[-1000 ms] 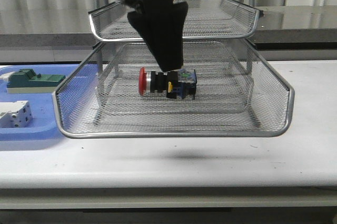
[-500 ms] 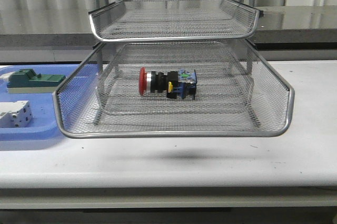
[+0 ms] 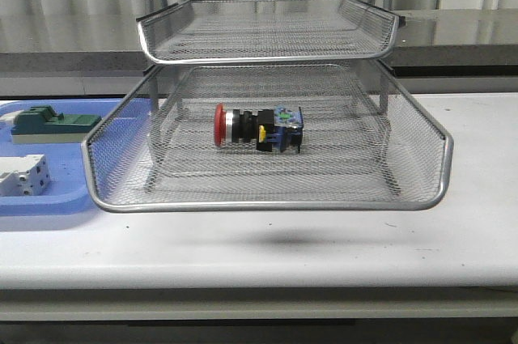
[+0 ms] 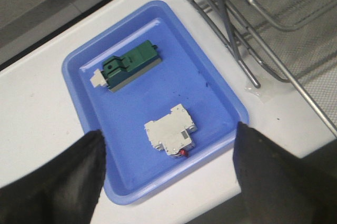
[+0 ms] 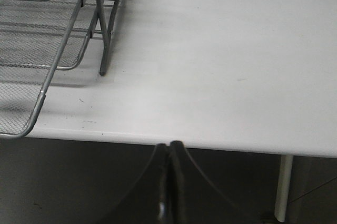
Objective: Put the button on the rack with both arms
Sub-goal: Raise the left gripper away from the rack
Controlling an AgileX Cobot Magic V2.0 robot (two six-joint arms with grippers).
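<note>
Button [image 3: 257,128] lies on its side in the pulled-out tray of the rack [image 3: 267,198], near the tray's middle, red head toward the blue tray [image 3: 48,202], blue rear block the other way. Nothing touches it; no arm shows in the front view. A second rack tray sits above it, set further back, empty mesh.

Left claw [image 4: 168,174]: spread wide, two black fingers [image 4: 60,182] far apart, nothing between them, touching nothing. It hangs over the blue tray [image 4: 84,66], which sits on the white desk [image 4: 31,108] just beside the rack's legs [image 4: 226,29]. In the blue tray: green block [image 4: 129,66] and white terminal block [image 4: 169,130], apart from each other, both clear of the claw.

Right claw [image 5: 168,182]: fingertips pressed together, no gap, holding nothing. It sits over the desk's [image 5: 226,60] front edge, on the side of the rack away from the blue tray, well apart from the rack's leg [image 5: 103,34] and mesh corner [image 5: 31,92].

Front view also shows the green block [image 3: 53,123] and white terminal block [image 3: 23,176] in the blue tray, beside the rack.
</note>
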